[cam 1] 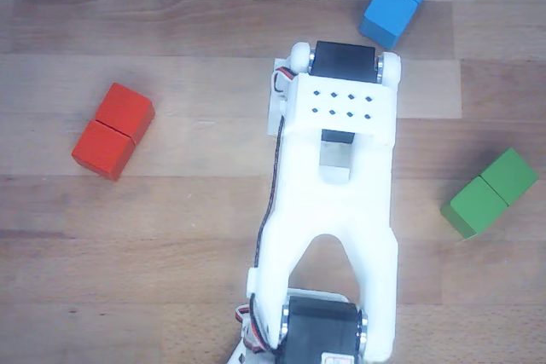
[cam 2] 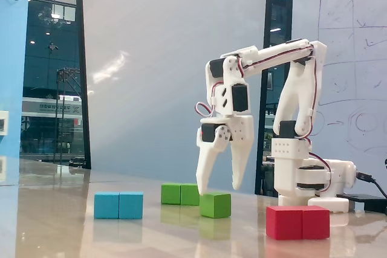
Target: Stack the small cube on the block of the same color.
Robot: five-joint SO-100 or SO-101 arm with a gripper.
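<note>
Nothing is stacked yet; the small cube (cam 2: 215, 205) sits on the table (cam 2: 72, 234) well apart from the green block (cam 2: 181, 194). Spread wide and empty, the claw (cam 2: 217, 190) hangs right above the cube; grasp, lift and placing all remain.

**Primary colours on pale wood**

A white arm (cam 2: 284, 89) with black motors ends in a white gripper (cam 2: 217, 189). Just below it sits the small cube (cam 2: 215, 205), bright green; behind the gripper, the green block (cam 2: 180, 194). A sky-blue block (cam 2: 118, 205) lies further off, a red block (cam 2: 298, 222) opposite. The tabletop (cam 1: 171, 253) shows light woodgrain.
</note>
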